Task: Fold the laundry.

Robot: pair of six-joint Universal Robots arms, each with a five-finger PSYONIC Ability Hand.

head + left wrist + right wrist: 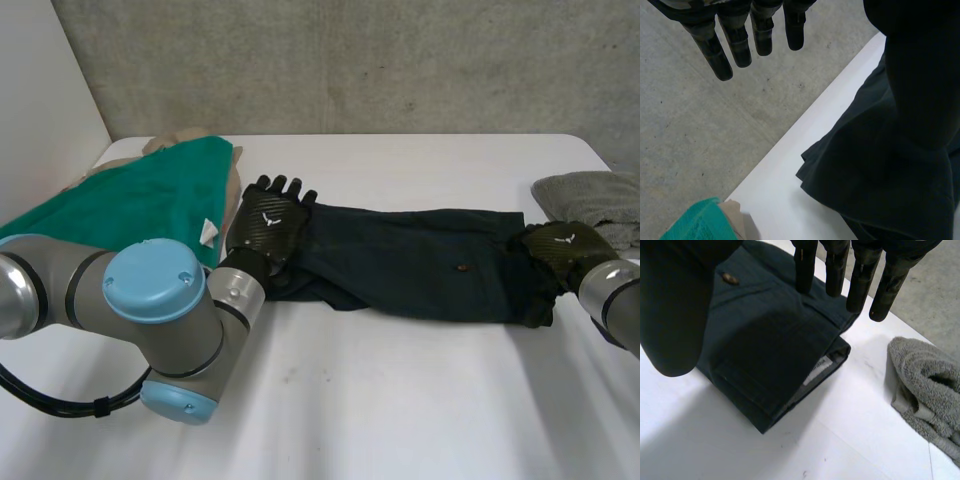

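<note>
Trousers (pixel 420 270): left hand (pixel 268 228), right hand (pixel 562 248) over ends, fingers (pixel 834 270) straight.

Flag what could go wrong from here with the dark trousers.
The left hand and right hand are over the ends of the long dark trousers with straight fingers, so a lift may slip. The grey terry towel lies beside the right hand and the green cloth beside the left; either could get dragged.

White table (pixel 400 400), a mottled grey concrete wall (pixel 350 60) behind its far edge, a plain white panel (pixel 40 80) alongside.
</note>
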